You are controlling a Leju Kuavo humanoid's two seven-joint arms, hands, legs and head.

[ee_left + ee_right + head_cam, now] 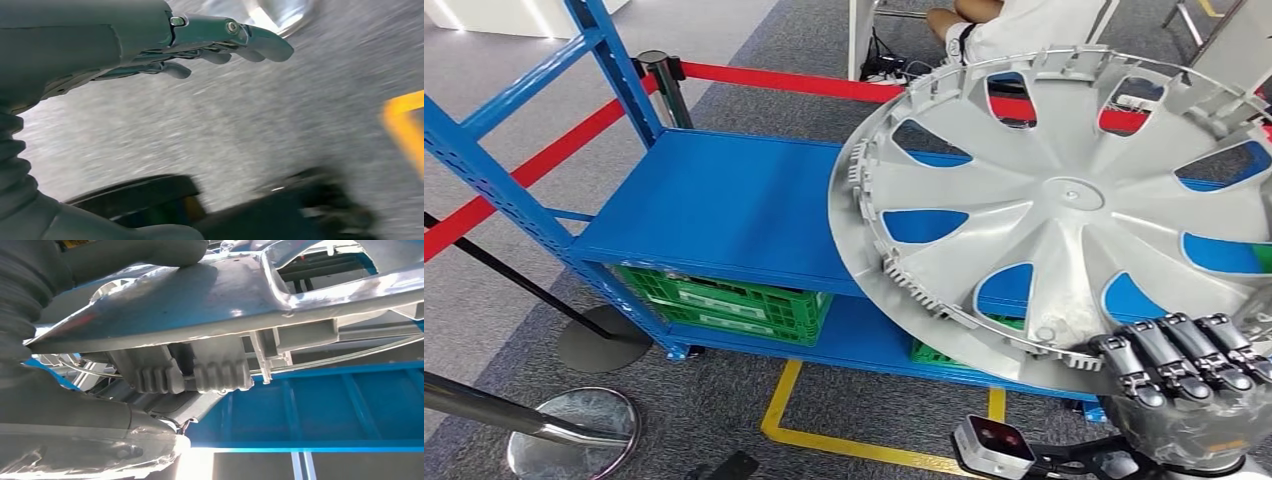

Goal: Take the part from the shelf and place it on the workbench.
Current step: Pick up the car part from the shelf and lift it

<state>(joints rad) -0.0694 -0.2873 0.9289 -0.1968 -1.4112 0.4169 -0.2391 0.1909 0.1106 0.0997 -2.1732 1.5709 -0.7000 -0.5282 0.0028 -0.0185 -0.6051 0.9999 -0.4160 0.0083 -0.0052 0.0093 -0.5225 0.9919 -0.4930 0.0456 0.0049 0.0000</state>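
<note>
right hand point(1184, 365) grips the wheel cover point(1064, 200) by its near rim, raised before the shelf point(724, 200).

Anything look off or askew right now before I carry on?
Nothing looks damaged or spilled. The silver wheel cover is tilted in the air above the blue shelf, gripped at its lower rim by the right robot hand. The left robot hand hangs over grey floor, holding nothing; that view is motion-blurred.

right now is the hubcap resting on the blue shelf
No, the right robot hand holds the hubcap by its rim, lifted above the blue shelf.
</note>
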